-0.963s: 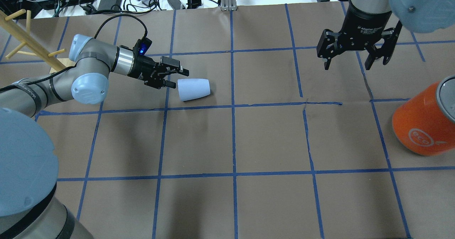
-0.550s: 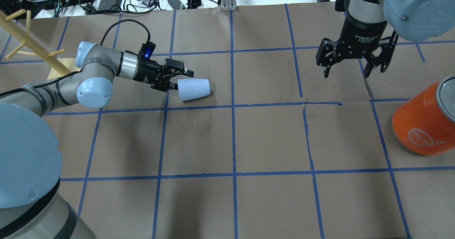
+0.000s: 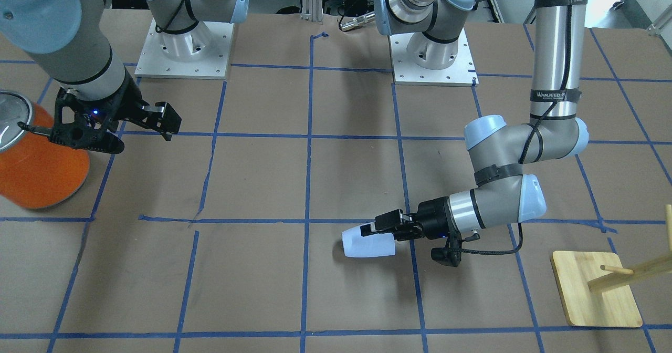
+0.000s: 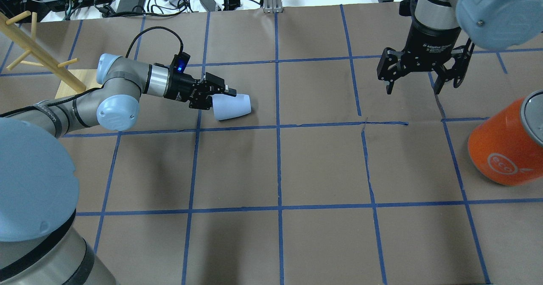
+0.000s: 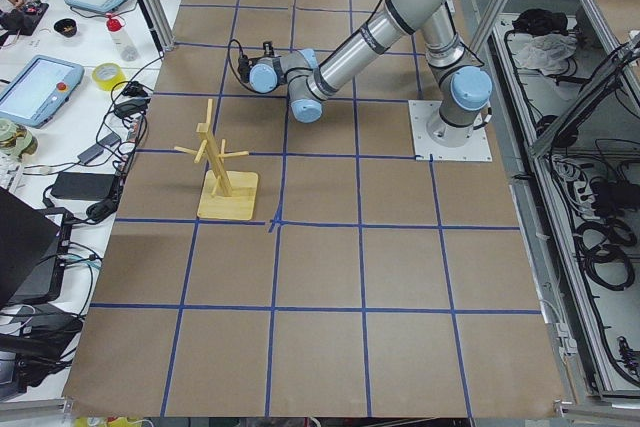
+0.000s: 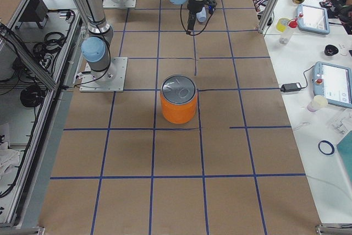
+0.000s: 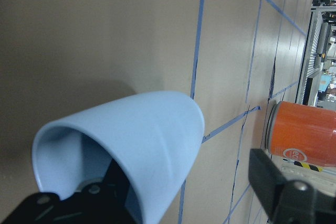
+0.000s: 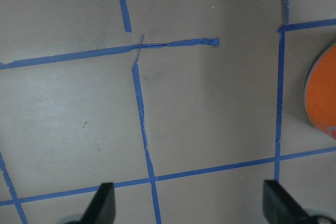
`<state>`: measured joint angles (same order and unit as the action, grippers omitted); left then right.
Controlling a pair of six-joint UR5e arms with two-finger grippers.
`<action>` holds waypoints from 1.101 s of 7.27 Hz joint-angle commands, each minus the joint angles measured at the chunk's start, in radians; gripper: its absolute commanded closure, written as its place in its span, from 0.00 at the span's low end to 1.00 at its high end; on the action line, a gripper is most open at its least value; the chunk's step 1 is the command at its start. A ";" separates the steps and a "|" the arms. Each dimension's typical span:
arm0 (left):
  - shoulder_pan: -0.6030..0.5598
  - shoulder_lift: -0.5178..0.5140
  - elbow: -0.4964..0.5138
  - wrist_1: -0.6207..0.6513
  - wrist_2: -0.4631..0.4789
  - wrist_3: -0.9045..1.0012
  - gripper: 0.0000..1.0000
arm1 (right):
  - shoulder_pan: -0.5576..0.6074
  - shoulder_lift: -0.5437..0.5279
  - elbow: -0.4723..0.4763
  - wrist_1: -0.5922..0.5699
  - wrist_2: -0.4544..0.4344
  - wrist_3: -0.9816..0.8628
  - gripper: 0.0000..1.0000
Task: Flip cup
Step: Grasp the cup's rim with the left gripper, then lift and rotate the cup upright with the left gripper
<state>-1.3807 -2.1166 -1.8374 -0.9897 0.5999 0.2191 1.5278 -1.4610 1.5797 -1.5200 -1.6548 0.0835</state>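
Note:
The pale blue cup [image 4: 232,106] lies on its side on the brown paper, mouth toward my left gripper [image 4: 218,99]. It also shows in the front view [image 3: 367,244] and fills the left wrist view [image 7: 152,145]. The left gripper is open at the cup's mouth. In the left wrist view one finger sits inside the rim and the other stands outside, with the cup's wall between them. In the front view the left gripper [image 3: 379,233] meets the cup's wide end. My right gripper [image 4: 412,90] is open and empty, hanging above the table at the far right.
A large orange can [image 4: 505,145] with a silver top stands at the right edge, close to the right gripper [image 3: 142,140]. A wooden peg rack [image 4: 38,51] on a square base [image 3: 598,290] stands behind the left arm. Cables and power bricks lie beyond the table's far edge.
My left gripper has moved right along the table up to the cup's mouth, and one finger is now inside the rim. The cup has not moved. The right gripper shifted slightly.

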 commanded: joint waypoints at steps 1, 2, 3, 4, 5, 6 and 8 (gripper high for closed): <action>-0.003 0.015 -0.003 0.000 -0.002 -0.006 0.95 | 0.000 0.005 0.000 0.003 0.000 -0.001 0.00; -0.003 0.023 -0.008 -0.001 -0.003 -0.010 1.00 | 0.000 0.005 0.000 0.003 0.000 0.001 0.00; -0.003 0.033 -0.005 -0.003 -0.002 -0.053 1.00 | 0.000 0.005 0.019 0.001 -0.006 -0.001 0.00; -0.004 0.064 -0.002 0.005 0.003 -0.196 1.00 | 0.000 0.004 0.035 0.001 -0.070 0.001 0.00; -0.004 0.098 0.015 0.005 0.018 -0.301 1.00 | 0.000 0.004 0.037 -0.002 -0.077 0.004 0.00; -0.004 0.124 0.059 -0.003 0.109 -0.341 1.00 | 0.000 0.004 0.037 -0.003 -0.073 0.007 0.00; -0.015 0.145 0.131 -0.013 0.410 -0.351 1.00 | 0.002 -0.002 0.016 -0.017 -0.060 0.044 0.00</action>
<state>-1.3886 -1.9840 -1.7502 -0.9936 0.8578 -0.1203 1.5287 -1.4597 1.6066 -1.5330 -1.7186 0.1096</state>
